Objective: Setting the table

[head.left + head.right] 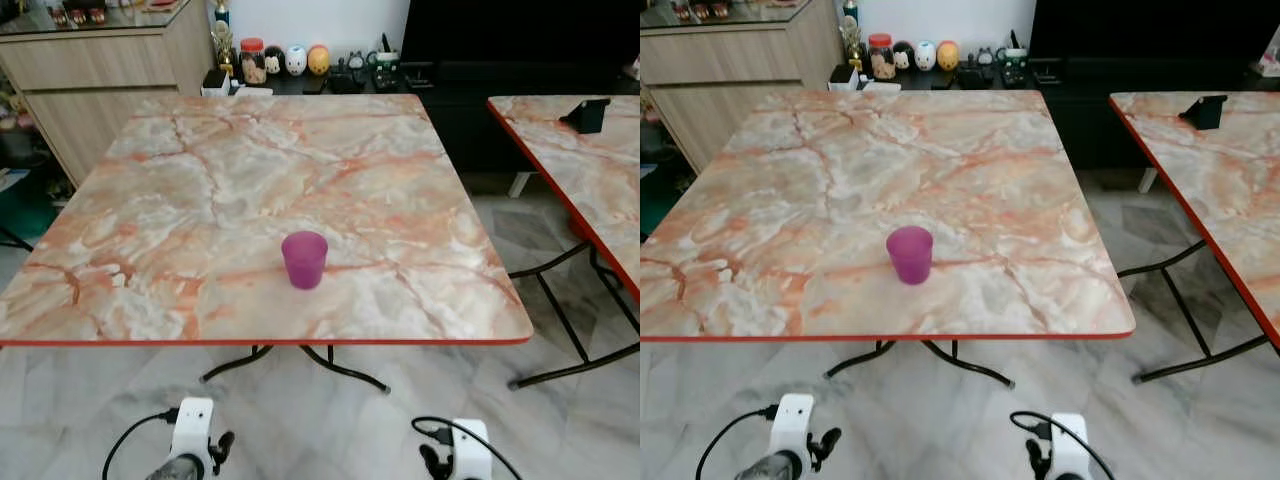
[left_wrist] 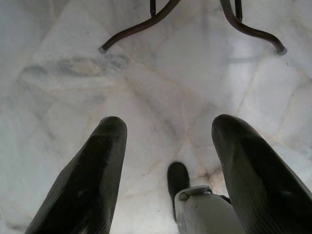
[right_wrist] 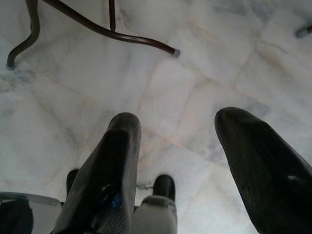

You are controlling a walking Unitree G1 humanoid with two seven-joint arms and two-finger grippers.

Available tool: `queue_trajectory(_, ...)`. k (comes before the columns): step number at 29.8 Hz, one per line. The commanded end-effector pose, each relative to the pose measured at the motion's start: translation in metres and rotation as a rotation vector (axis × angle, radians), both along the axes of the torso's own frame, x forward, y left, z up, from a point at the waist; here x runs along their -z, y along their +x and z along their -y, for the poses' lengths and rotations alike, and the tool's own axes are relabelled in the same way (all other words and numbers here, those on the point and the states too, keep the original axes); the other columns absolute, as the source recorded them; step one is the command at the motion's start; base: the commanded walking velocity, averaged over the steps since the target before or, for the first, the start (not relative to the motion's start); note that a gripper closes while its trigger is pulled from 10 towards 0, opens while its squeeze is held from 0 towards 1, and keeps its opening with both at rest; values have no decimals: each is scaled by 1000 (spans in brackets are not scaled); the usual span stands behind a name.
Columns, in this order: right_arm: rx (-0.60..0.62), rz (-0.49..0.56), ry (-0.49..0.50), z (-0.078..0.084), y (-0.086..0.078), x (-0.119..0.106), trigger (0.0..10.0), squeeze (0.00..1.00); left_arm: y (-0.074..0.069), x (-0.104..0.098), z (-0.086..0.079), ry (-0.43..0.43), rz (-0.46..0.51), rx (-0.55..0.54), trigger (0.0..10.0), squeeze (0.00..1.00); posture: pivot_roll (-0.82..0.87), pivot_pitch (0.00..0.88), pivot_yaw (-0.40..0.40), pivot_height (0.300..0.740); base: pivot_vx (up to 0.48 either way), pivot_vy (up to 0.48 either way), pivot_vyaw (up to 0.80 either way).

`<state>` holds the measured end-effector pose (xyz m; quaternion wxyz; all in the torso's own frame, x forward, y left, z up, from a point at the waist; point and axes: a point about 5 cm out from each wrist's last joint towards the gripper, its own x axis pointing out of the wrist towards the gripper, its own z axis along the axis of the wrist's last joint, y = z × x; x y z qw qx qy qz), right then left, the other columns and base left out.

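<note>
**Purple cup alone on the marble surface, both arms hanging low**

From the head camera I saw a purple cup (image 1: pixel 304 259) standing upright on the marble-patterned surface (image 1: pixel 200 200), close to the near edge and roughly midway along it. It stood by itself, with bare tabletop all around.

Both arms hung idle below the near edge, well apart from the cup. Through the left wrist camera, the left pincer (image 2: pixel 168 146) was released: its two black fingers (image 2: pixel 92 170) stood spread apart with only pale marble floor (image 2: pixel 58 87) between them, and the curved dark table legs (image 2: pixel 136 29) lay beyond. The right pincer (image 3: pixel 175 146) was likewise released, fingers (image 3: pixel 112 165) wide apart over the same floor, holding nothing.

To my right stood a second surface (image 1: pixel 590 180) of the same pattern, carrying a small black object (image 1: pixel 588 114) near its far corner. Behind the main surface a wooden cabinet (image 1: pixel 90 90) stood at the left, and a low dark shelf (image 1: pixel 330 80) held a jar (image 1: pixel 253 60) and small figurines (image 1: pixel 306 60).
</note>
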<state>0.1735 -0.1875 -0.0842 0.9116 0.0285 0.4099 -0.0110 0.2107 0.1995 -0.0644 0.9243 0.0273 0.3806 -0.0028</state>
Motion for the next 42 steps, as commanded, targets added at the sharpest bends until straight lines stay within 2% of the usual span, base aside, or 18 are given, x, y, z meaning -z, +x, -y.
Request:
queue_trajectory(1, 7, -5, -12, 7, -3, 0, 10000, 0, -2, 2, 4, 3, -12, 21, 10000, 0, 13, 0, 0, 740, 0, -420, 0)
queue_trajectory(9, 2, -7, -10, 8, -4, 0, 10000, 0, -3, 3, 6, 3, -13, 24, 10000, 0, 14, 0, -4, 740, 0, -423, 0)
queue_trajectory(20, 1, -6, -15, 9, -4, 0, 10000, 0, -4, 2, 2, 12, -8, 13, 10000, 0, 14, 0, -7, 740, 0, 0, 0)
queue_trajectory(26, 4, -6, -13, 9, -4, 0, 10000, 0, -4, -1, -5, 47, 30, 37, 10000, 0, 12, 0, -2, 740, 0, 0, 0)
queue_trajectory(33, 10, -5, -14, 9, -4, 1, 10000, 0, -4, -13, -19, 71, 190, 115, 10000, 0, 22, 0, 5, 740, 0, 0, 0)
queue_trajectory(37, 7, -7, -13, 9, -5, 1, 10000, 0, -4, -24, -32, 83, 294, 106, 10000, 0, 28, 0, 4, 740, 0, 0, 0)
queue_trajectory(42, 4, -9, -11, 9, -5, 1, 10000, 0, -15, -44, -50, 129, 446, 150, 10000, 0, 44, 0, 10, 740, 0, 0, 0)
